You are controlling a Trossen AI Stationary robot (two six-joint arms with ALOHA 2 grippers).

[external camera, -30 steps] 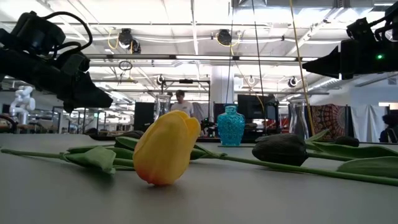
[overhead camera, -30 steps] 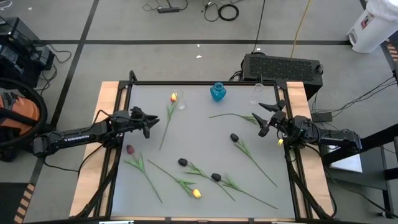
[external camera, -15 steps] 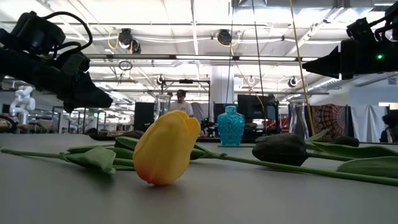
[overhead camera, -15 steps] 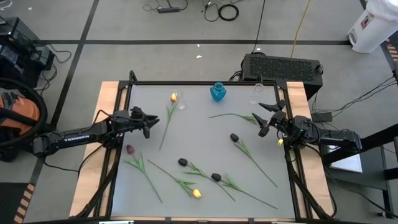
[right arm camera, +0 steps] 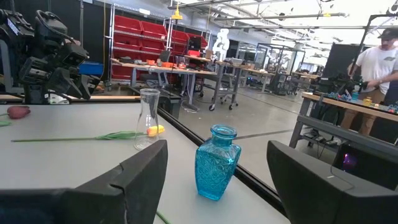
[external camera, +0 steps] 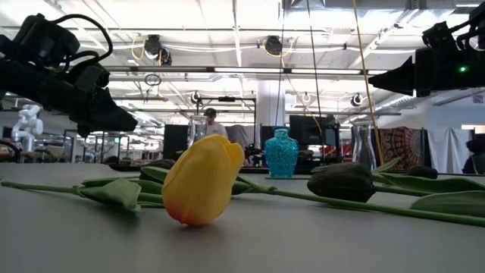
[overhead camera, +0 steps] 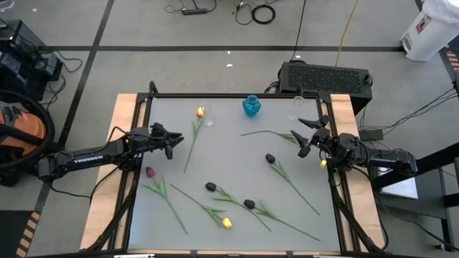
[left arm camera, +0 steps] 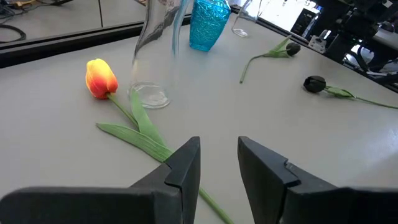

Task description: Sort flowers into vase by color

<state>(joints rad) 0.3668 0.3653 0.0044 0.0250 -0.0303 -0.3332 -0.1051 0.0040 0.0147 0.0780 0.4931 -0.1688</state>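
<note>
1. Across the pale grey bench (overhead camera: 237, 154) with its wooden side strips, artificial tulips (overhead camera: 215, 197) lay scattered flat on long green stems: black, yellow and dark red heads.
2. At the far edge stood a blue patterned glass vase (overhead camera: 250, 106), flanked by two clear glass vases (left arm camera: 155, 56), one on each side.
3. At the bench's left side hovered the left claw (overhead camera: 172, 142), fingers narrowly parted, empty, above a yellow-orange tulip's (left arm camera: 101, 78) stem.
4. Opposite, the right claw (overhead camera: 307, 136) hung spread wide, holding nothing.
5. Beyond lay grey floor, cables, red shelving (right arm camera: 140, 43), and a person (right arm camera: 382, 59) at a workbench.
</note>
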